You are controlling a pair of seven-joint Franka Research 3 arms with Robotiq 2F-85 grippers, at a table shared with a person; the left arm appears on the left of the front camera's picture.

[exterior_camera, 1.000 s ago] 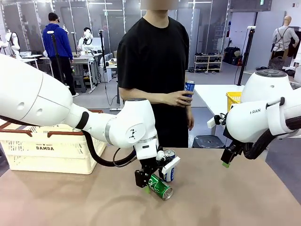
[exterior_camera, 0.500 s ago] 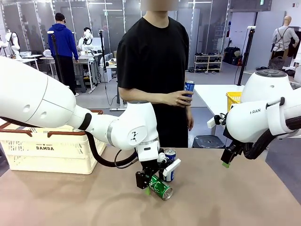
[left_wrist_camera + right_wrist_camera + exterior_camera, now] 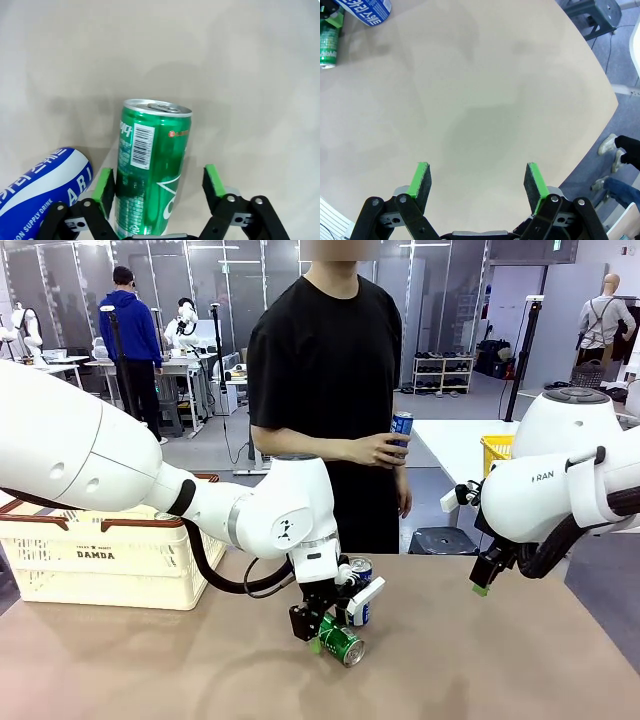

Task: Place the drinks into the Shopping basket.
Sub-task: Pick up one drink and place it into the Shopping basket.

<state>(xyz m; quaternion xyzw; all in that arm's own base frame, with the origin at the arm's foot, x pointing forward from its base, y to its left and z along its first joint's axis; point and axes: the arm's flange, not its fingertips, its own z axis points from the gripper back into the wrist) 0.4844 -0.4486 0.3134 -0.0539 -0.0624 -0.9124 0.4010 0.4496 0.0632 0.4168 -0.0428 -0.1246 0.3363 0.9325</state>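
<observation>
Drink under the jaws: green can (image 3: 150, 165) lying on its side near the middle of the table (image 3: 500, 660), top end pointing away from the wrist, body flanked by the left gripper (image 3: 159, 181). Jaws spread astride the can, one green pad against its side, the other just clear; not yet pinching. Weight not readable from the pictures: light if empty, noticeably heavier if full. Thin metal wall, judged stiff enough for a moderate squeeze but prone to denting under a hard one. Smooth printed skin, probably slippery, and free to roll while lying down. Best hold judged to be across the mid-body, pads on opposite sides, clear of rim and base. Blue-and-white can (image 3: 360, 590) standing just beside, close to the outer face of one finger and so at risk of a knock during squeeze or lift. Third drink, a blue can (image 3: 402, 424), off the table in the person's hand (image 3: 378, 448) at the far side. Shopping basket (image 3: 60, 575) at the table's left end, well apart from the cans, partly behind the left arm (image 3: 120, 470). High lattice wall and brown rim to be cleared on the way in. Right gripper (image 3: 477, 172) over bare table to the right, pads wide apart with nothing between them, well out of the way.
</observation>
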